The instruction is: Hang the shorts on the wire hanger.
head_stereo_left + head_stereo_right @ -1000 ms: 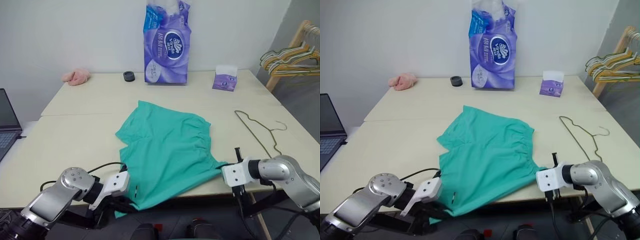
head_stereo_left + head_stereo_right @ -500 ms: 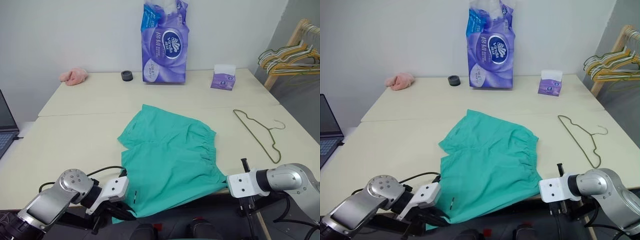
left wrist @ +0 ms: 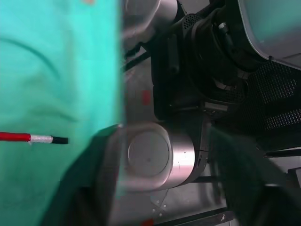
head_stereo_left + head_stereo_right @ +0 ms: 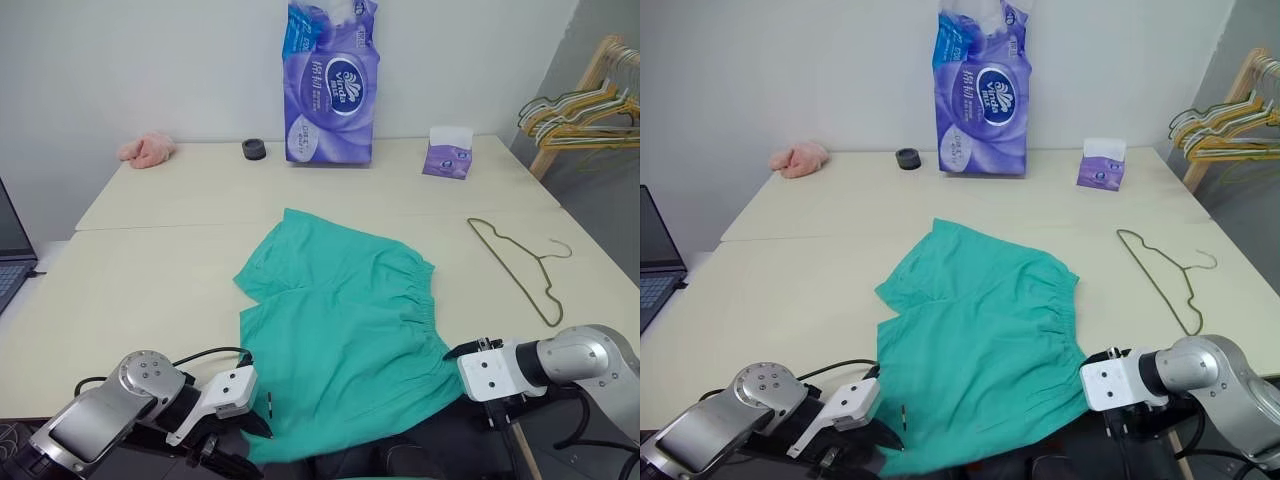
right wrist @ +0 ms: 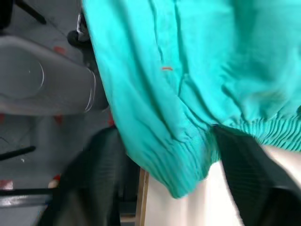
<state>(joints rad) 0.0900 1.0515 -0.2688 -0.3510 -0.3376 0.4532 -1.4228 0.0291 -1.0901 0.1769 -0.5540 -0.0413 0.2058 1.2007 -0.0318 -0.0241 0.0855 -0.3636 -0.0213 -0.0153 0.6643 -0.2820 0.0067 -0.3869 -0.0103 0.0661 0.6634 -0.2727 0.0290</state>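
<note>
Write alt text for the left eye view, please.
Teal shorts lie flat on a cream table, their near edge hanging over its front, between the two grippers. A wire hanger lies on the table to their right.

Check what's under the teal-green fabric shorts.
The teal-green fabric shorts lie flat on the cream table, near hem hanging past its front edge. Whatever sits beneath the cloth is covered.

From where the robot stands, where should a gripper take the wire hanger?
Probably the wire hanger's long straight bottom bar, coming from above: it lies flat on the table, apart from the shorts, hook pointing toward the table's right edge.
</note>
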